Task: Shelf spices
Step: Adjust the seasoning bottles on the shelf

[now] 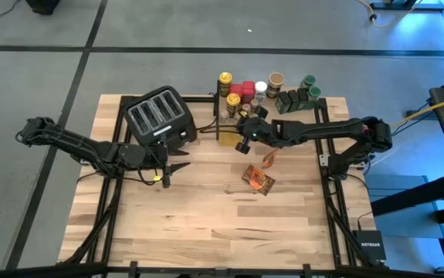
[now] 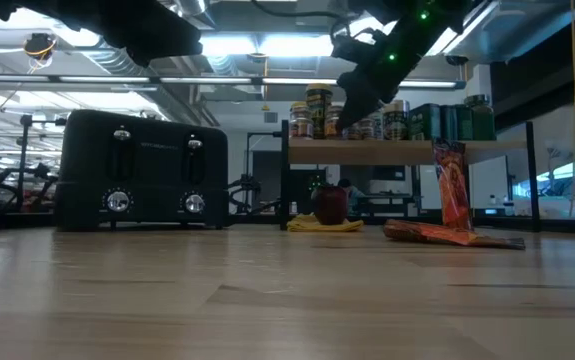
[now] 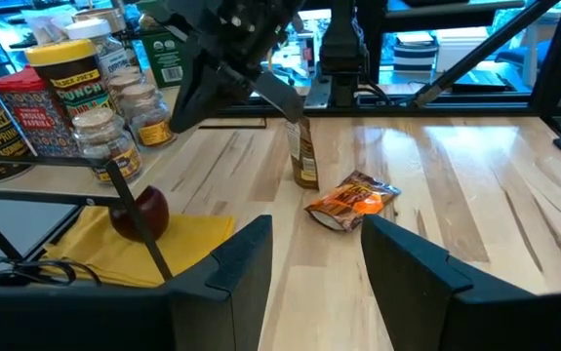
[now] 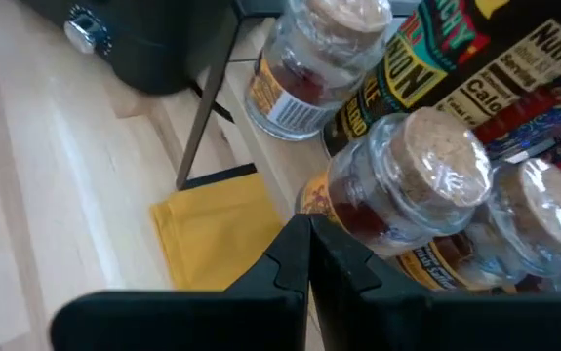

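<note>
Right fingers (image 1: 242,126) pressed together, holding nothing, poised at the front edge of the shelf (image 2: 407,151), tips just beside a cork-topped jar (image 4: 412,185) among the spices (image 1: 264,91) massed on the plank. Beyond the tips: yellow-lidded jar (image 1: 225,80), red tins (image 1: 242,89), dark green tins (image 1: 297,98) at the far end of the rack. One foil packet (image 2: 451,186) standing upright on the open worktop in front of the shelf, below and to the side of the right fingers; a second packet (image 1: 258,180) lying flat on the worktop (image 1: 206,224), well apart from both arms. Under the shelf: yellow cloth (image 4: 221,229) with a dark red apple (image 2: 330,204) on it. Left fingers (image 1: 166,170) parted to a middling gap, empty, hovering over the worktop just in front of the toaster (image 1: 160,116), pointing across toward the flat packet and the shelf; spices well apart from these fingers.
</note>
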{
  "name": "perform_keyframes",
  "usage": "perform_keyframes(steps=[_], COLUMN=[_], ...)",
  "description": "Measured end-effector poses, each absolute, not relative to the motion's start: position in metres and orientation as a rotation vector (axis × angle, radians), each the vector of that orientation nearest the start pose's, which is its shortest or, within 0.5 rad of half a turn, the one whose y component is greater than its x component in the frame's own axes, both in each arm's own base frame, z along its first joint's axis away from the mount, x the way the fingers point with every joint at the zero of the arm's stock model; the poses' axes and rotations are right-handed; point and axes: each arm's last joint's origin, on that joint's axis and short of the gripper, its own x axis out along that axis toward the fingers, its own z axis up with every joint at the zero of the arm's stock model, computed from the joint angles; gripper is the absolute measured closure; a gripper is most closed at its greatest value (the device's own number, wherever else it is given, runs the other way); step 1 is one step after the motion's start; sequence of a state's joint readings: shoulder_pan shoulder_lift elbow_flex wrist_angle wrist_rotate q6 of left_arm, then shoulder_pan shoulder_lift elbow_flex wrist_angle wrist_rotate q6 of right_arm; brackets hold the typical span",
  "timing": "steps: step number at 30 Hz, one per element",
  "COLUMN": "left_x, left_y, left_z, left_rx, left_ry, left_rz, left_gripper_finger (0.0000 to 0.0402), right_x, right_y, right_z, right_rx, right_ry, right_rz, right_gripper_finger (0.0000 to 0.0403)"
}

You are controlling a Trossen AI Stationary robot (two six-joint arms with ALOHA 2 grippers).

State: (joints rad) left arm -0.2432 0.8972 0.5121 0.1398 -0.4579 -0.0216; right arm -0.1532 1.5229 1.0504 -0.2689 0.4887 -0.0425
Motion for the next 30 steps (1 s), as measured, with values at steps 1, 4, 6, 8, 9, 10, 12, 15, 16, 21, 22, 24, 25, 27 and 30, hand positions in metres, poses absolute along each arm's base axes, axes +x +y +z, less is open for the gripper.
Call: perform_keyframes(steps=[1,4,6,8,9,10,12,15,16,21,22,24,25,27,30], left_x=[0.193,0.193,0.193,0.193,0.193,0.193,0.193,0.193,0.193,0.193,0.193,0.193,0.193,0.193,0.193], left_y=[-0.035,-0.035,-0.035,-0.035,-0.035,-0.035,-0.035,-0.035,-0.035,-0.035,-0.035,-0.035,-0.035,-0.035,-0.035], left_z=[0.251,0.251,0.251,0.251,0.251,0.251,0.251,0.251,0.251,0.251,0.251,0.250,0.251,0.251,0.251], left_rx=[0.063,0.063,0.062,0.062,0.062,0.062,0.062,0.062,0.062,0.063,0.063,0.065,0.063,0.062,0.060], left_ry=[0.228,0.229,0.228,0.228,0.229,0.228,0.228,0.229,0.229,0.230,0.229,0.231,0.230,0.230,0.230], left_rz=[0.216,0.216,0.216,0.216,0.216,0.216,0.216,0.216,0.216,0.216,0.216,0.216,0.216,0.216,0.217], left_gripper_finger=[0.0249,0.0249,0.0249,0.0249,0.0249,0.0249,0.0249,0.0249,0.0249,0.0249,0.0249,0.0249,0.0249,0.0249,0.0249], right_x=[0.316,0.318,0.319,0.320,0.320,0.320,0.320,0.320,0.320,0.321,0.322,0.322,0.323,0.325,0.327], right_y=[-0.063,-0.063,-0.063,-0.064,-0.065,-0.067,-0.070,-0.073,-0.075,-0.072,-0.070,-0.066,-0.064,-0.060,-0.058], right_z=[0.246,0.248,0.250,0.251,0.251,0.250,0.249,0.248,0.248,0.250,0.250,0.251,0.252,0.255,0.259], right_rx=[-0.165,-0.168,-0.174,-0.175,-0.176,-0.177,-0.177,-0.183,-0.187,-0.188,-0.189,-0.194,-0.197,-0.208,-0.241], right_ry=[0.756,0.725,0.708,0.695,0.695,0.694,0.701,0.702,0.703,0.685,0.683,0.680,0.679,0.662,0.621], right_rz=[-0.597,-0.602,-0.601,-0.603,-0.608,-0.612,-0.624,-0.635,-0.639,-0.630,-0.622,-0.611,-0.602,-0.601,-0.642], right_gripper_finger=[0.0391,0.0391,0.0391,0.0391,0.0391,0.0391,0.0391,0.0391,0.0391,0.0391,0.0391,0.0391,0.0391,0.0391,0.0391])
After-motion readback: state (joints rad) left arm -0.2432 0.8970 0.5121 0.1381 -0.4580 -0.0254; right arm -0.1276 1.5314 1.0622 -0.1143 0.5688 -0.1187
